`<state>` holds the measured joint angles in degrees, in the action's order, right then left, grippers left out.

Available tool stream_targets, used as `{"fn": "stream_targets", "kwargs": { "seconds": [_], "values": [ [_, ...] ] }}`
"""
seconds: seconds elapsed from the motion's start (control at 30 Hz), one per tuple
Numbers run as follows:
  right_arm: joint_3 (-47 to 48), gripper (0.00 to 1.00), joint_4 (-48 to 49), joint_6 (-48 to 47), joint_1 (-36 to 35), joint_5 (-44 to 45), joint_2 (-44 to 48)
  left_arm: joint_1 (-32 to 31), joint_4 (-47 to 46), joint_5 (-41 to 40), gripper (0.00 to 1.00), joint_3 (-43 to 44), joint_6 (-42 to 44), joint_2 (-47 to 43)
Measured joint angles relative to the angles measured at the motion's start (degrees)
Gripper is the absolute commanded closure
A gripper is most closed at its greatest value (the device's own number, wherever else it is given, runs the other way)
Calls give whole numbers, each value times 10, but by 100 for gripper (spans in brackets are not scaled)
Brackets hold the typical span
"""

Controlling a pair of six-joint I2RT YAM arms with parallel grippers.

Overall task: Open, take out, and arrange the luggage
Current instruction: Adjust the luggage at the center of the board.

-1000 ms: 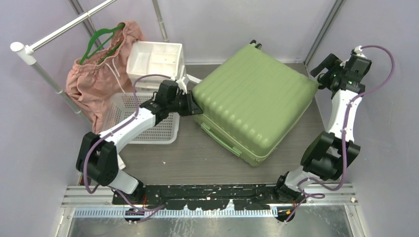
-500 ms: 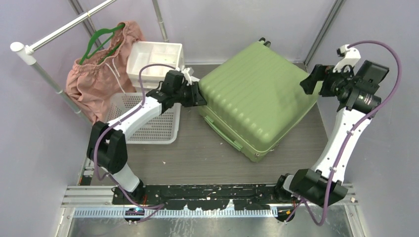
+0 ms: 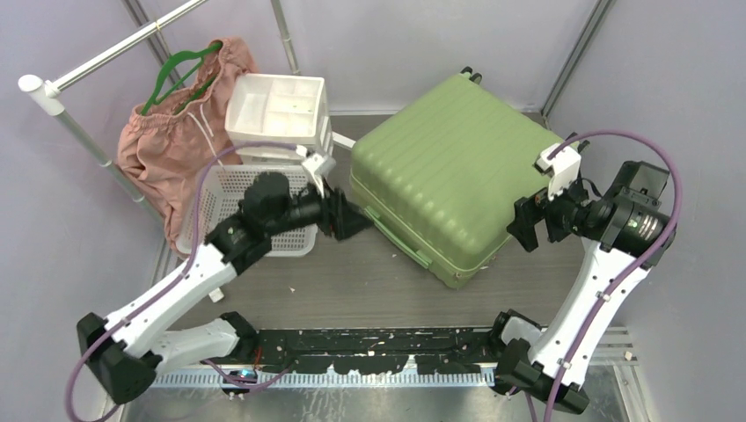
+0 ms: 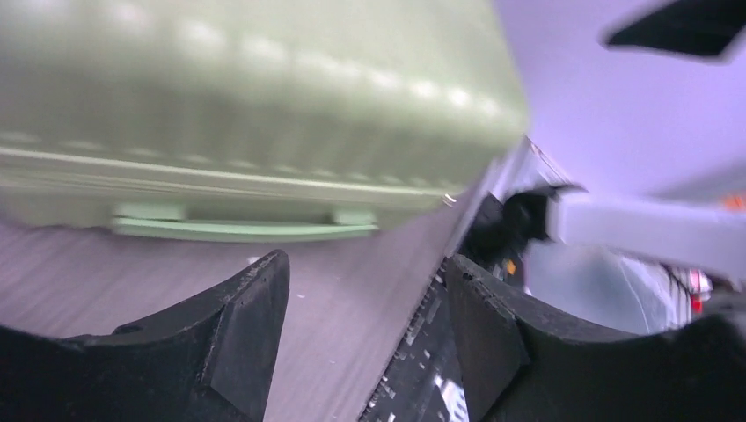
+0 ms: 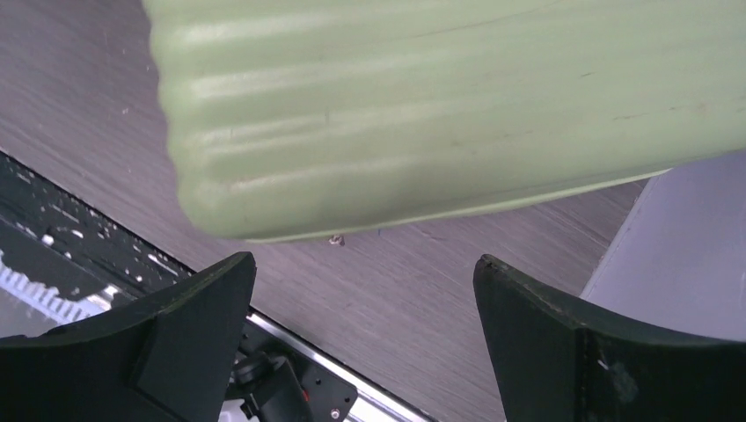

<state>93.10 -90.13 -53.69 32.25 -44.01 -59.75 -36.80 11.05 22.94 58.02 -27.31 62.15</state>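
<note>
- Left jaws stand apart with nothing between them, just beside the near-left side of the luggage (image 3: 449, 167)
- Right jaws stand wide, bare, facing the luggage's right corner
- Luggage lies flat and closed on the surface (image 3: 352, 277), its side handle (image 4: 237, 230) toward the left jaws, the white basket (image 3: 211, 198) near its left

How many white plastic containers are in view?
2: a perforated basket left of the luggage, and a compartmented tray just behind that basket. Others may be hidden.
</note>
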Motion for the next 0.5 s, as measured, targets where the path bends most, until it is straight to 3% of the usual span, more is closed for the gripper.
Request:
{"fn": "stream_targets", "kwargs": {
  "seconds": [0.2,0.5],
  "values": [
    [-21,13,-12,-35,-2,10,41,-167,-103,-42,37,-134,10,-85],
    [-121,39,-12,-57,-8,73,65,-385,-164,-236,40,-174,29,-3]
  ]
}}
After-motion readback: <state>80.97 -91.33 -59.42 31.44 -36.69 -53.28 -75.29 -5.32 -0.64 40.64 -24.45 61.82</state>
